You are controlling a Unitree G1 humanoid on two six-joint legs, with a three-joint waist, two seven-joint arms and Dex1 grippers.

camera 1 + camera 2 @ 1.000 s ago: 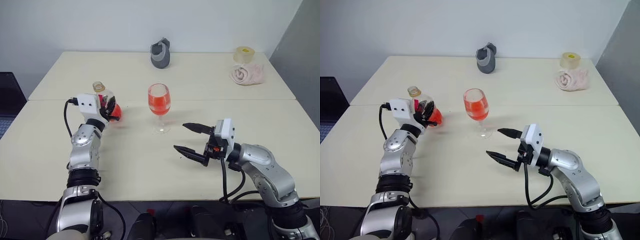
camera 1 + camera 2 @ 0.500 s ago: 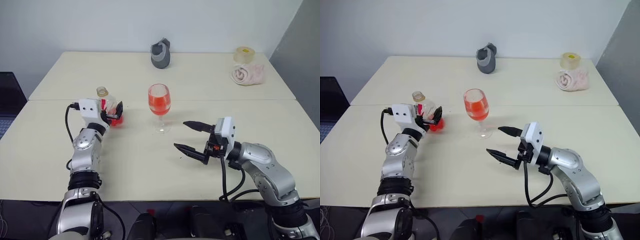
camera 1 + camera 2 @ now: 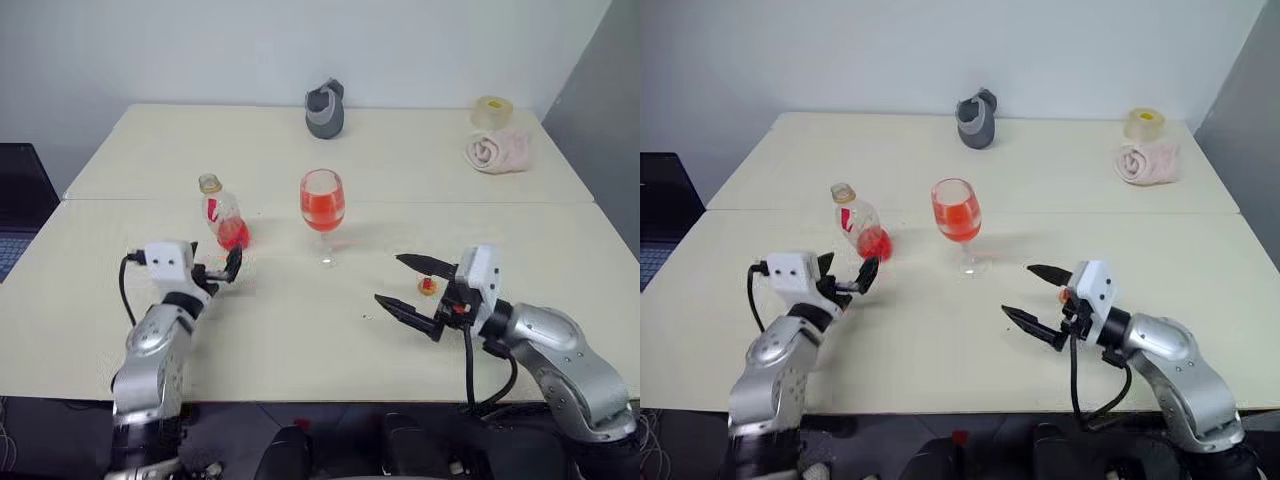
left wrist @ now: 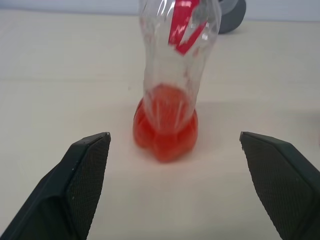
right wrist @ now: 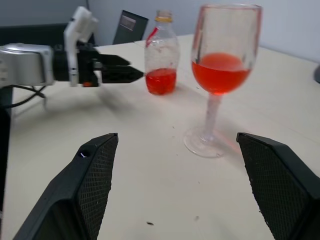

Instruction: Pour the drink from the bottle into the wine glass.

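Left gripper (image 3: 222,270) sits lower left of centre in the head view, its jaws spread wide and empty, with the bottle (image 3: 224,213) standing upright just beyond its tips and apart from them. In the left wrist view the bottle rises between the two black fingers (image 4: 80,180) with clear gaps on both sides. A little of the drink (image 4: 165,131) pools red in the bottle's base; the neck is uncapped. Right of the bottle, near the middle of the frame, the wine glass (image 3: 322,204) stands upright on the surface (image 3: 300,330), its bowl partly filled with the same red liquid. Lower right, the right gripper (image 3: 408,284) hovers over the surface with its jaws parted and nothing between them, pointing toward the glass. A small yellow-and-red cap (image 3: 428,286) lies on the surface beside it. Along the upper edge sit a grey object (image 3: 324,108), a roll of tape (image 3: 493,108) and a pink cloth (image 3: 497,148)
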